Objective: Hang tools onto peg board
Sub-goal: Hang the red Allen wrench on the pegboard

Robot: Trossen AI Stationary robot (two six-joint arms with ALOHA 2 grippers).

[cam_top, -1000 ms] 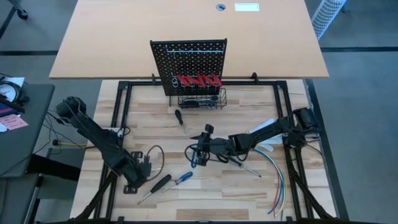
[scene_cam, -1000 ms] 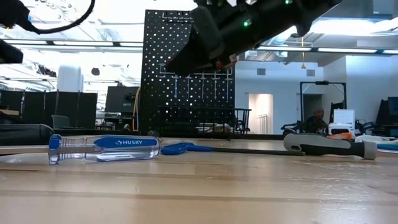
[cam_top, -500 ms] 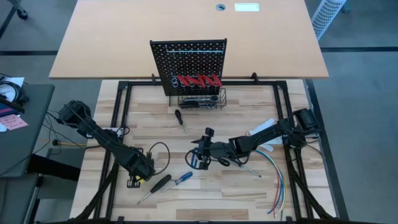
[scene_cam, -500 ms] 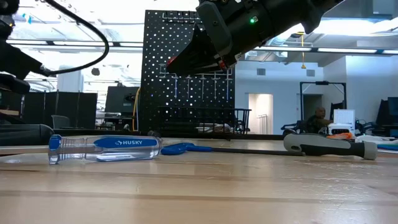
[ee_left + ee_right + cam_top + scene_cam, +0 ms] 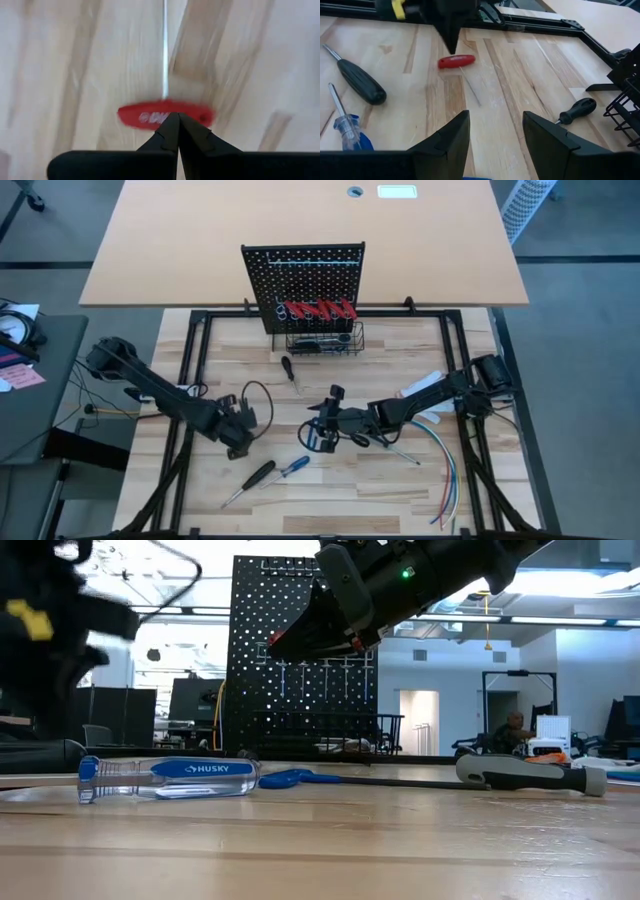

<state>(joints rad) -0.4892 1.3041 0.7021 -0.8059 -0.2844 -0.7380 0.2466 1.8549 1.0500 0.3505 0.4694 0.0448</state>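
A red-handled screwdriver (image 5: 456,61) lies flat on the table, its thin shaft (image 5: 471,90) on the wood. My left gripper (image 5: 175,116) is shut and points down right at the red handle (image 5: 145,116); in the high view the gripper (image 5: 240,444) hides it. My right gripper (image 5: 495,116) hangs open above mid-table (image 5: 318,430), holding nothing. A black-handled screwdriver (image 5: 256,476) and a blue one (image 5: 294,466) lie near the front. The peg board (image 5: 305,275) stands at the back with red T-handled hex keys hung on it. My left gripper's shut fingertips (image 5: 451,47) come from above, pointing down, and stand right at the far side of the red handle (image 5: 165,109). Whether they touch it I cannot tell.
A black wire basket (image 5: 325,340) sits at the board's foot, with a small black screwdriver (image 5: 290,370) in front of it. Coloured wires (image 5: 445,465) lie at the right. A blue-handled tool (image 5: 318,443) lies under my right gripper. Black frame rails (image 5: 190,360) border the table.
My left gripper has swung from the front left toward the table's right and far edge, sinking a little and rolling its wrist, and now stands over the red screwdriver. It has stayed shut.
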